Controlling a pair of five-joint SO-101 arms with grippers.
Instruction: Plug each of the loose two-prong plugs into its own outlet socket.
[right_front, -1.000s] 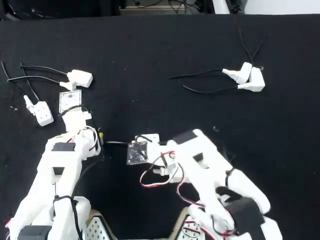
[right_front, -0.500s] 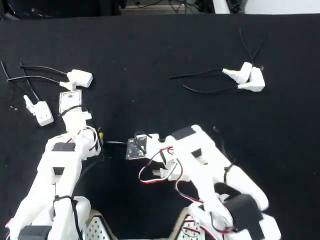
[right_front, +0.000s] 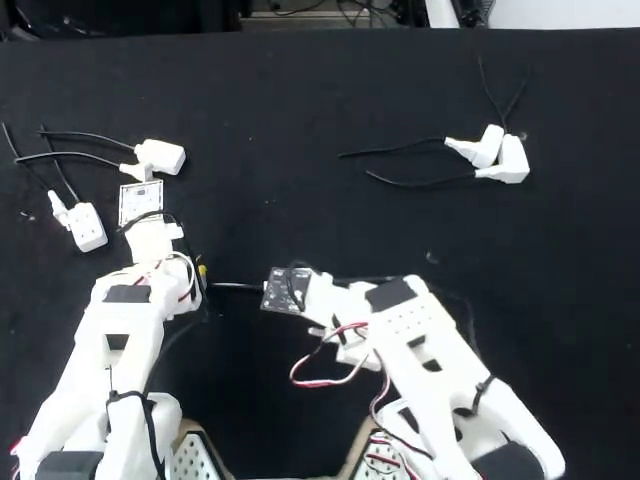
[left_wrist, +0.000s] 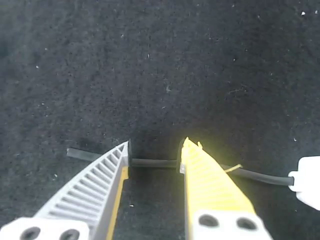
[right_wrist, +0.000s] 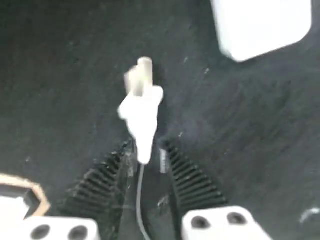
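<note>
1. The black table (right_front: 320, 90) is recorded beneath both arms. The right arm (right_front: 420, 340) lies from 5 o'clock to just short of centre, and the left arm (right_front: 120, 320) is stationed at 8 o'clock.
2. A pair of white pieces (right_front: 490, 145) with black leads is noted side by side at 2 o'clock. A white block (right_front: 160, 156) with leads is noted at 10 o'clock.
3. The right gripper (right_wrist: 146, 147) is found slightly open around the tail of a white two-prong plug (right_wrist: 142, 107), prongs directed away from it.
4. The left gripper (left_wrist: 155, 145) is found spread. A black cable (left_wrist: 155, 162) is observed lying across the gap between its fingertips.

The right gripper (right_wrist: 146, 148) has the tail of a white two-prong plug (right_wrist: 142, 107) loose between parted dark ribbed fingers (right_wrist: 100, 185), prongs pointing away over the black cloth (right_wrist: 60, 60). A white block (right_wrist: 262, 22) lies nearby, apart from the plug.
</note>
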